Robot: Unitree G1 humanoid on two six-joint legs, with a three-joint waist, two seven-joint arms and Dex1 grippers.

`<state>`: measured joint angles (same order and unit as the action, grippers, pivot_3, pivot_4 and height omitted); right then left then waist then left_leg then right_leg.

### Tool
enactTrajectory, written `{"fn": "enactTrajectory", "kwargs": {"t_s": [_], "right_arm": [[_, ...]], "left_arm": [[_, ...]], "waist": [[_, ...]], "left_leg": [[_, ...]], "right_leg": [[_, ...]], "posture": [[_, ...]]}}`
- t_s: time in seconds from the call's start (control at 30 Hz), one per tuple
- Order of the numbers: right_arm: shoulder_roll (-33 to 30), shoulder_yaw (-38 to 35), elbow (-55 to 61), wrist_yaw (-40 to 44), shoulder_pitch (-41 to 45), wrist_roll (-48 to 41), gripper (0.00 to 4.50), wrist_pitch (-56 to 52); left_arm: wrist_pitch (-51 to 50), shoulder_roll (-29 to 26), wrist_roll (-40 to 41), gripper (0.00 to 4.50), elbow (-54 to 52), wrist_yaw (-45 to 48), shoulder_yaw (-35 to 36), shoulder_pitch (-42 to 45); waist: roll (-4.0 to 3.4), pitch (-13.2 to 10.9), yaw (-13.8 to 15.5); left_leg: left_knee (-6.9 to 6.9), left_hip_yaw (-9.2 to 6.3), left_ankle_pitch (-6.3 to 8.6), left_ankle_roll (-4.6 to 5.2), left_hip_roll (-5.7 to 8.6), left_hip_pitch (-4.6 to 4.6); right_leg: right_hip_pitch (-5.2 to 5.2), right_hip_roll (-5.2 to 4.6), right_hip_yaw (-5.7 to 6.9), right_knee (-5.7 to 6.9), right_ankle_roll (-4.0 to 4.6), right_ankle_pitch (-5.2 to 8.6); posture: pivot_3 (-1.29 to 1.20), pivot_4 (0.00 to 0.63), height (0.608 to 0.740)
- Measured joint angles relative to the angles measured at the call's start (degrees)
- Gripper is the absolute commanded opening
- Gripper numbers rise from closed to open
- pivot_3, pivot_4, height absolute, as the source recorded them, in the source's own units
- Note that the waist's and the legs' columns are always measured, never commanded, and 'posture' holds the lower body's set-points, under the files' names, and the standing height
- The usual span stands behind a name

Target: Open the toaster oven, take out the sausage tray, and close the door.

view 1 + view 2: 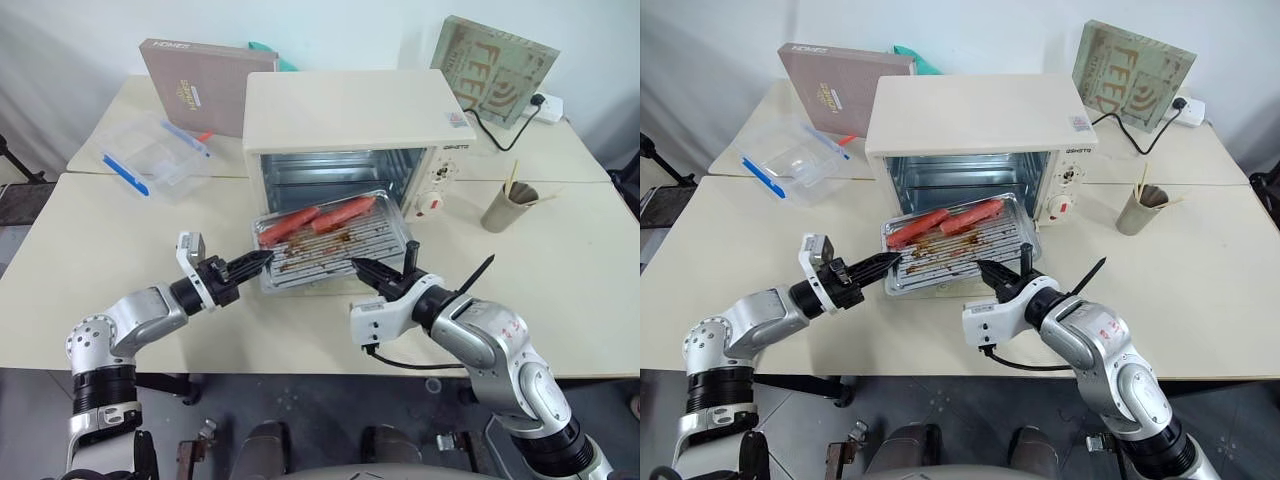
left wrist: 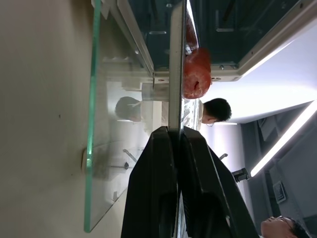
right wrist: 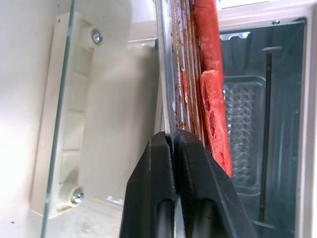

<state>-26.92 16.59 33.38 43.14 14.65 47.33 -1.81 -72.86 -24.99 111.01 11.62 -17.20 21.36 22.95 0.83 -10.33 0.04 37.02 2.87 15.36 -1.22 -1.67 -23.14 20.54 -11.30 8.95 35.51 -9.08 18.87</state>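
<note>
with both claws, left gripper (image 1: 262,258) and right gripper (image 1: 362,266), pinched on the sausage tray (image 1: 335,243) at centre frame, lift evenly and keep it level.

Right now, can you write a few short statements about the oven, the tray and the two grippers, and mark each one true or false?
1. The oven door is closed. False: it is folded down and open.
2. The tray holds two reddish sausages. True.
3. The left gripper is shut on the tray's left edge. True.
4. The right gripper hangs far from the tray. False: its fingers are closed on the tray's front edge.
5. A cup with sticks stands left of the oven. False: it stands to the right.
6. A clear box with blue clips lies left of the oven. True.
</note>
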Motion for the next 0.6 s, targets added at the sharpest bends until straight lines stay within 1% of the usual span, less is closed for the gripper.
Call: {"fn": "enactTrajectory", "kwargs": {"t_s": [0.03, 0.2, 0.43, 0.53, 0.6], "right_arm": [[-0.01, 0.35, 0.0, 0.26, 0.01, -0.96, 1.35, 0.34], [-1.32, 0.61, 0.0, 0.46, 0.0, -2.66, 2.88, 1.9], [-2.77, 0.49, 0.0, 2.84, -0.32, -7.9, 2.88, 1.8], [-4.17, 0.3, 0.31, 5.18, -0.47, -13.1, 2.88, 1.85], [-6.81, -0.69, 0.66, 7.7, -1.24, -19.18, 2.88, 3.26]], "left_arm": [[-0.13, 0.12, 0.03, 0.0, -0.6, -0.17, -0.23, -0.01], [0.04, -0.09, 0.05, 0.0, -1.95, -1.04, -0.44, 0.07], [-0.27, -1.52, 0.06, 0.0, -1.94, -1.71, -0.63, 0.42], [-0.95, -2.94, 0.06, 0.0, -1.82, -1.71, -1.08, 0.61], [-1.76, -4.1, 0.06, 0.0, -1.29, -1.7, -1.28, 1.1]], "waist": [[0.0, 0.0, 0.04], [0.0, 0.0, 0.06], [0.0, 0.0, 0.08], [0.0, 0.0, 0.07], [0.02, -0.01, 0.23]], "left_leg": [[0.01, 0.0, 0.0, 0.0, 0.0, 0.0], [0.01, 0.01, 0.0, 0.0, 0.0, 0.0], [0.0, 0.01, 0.0, 0.0, 0.0, 0.0], [-0.01, 0.01, 0.0, 0.0, 0.0, -0.01], [0.0, 0.01, 0.01, 0.01, 0.0, -0.01]], "right_leg": [[-0.01, 0.0, 0.0, -0.01, 0.0, 0.0], [-0.02, 0.01, -0.01, -0.05, 0.01, 0.0], [-0.02, 0.01, -0.01, -0.08, 0.0, 0.0], [-0.02, 0.01, -0.01, -0.09, 0.01, 0.0], [-0.06, 0.01, 0.0, -0.15, 0.01, 0.0]], "posture": [[0.0, 0.15, 0.74], [0.0, 0.15, 0.74], [0.0, 0.15, 0.74], [0.0, 0.15, 0.74], [0.0, 0.15, 0.74]]}}
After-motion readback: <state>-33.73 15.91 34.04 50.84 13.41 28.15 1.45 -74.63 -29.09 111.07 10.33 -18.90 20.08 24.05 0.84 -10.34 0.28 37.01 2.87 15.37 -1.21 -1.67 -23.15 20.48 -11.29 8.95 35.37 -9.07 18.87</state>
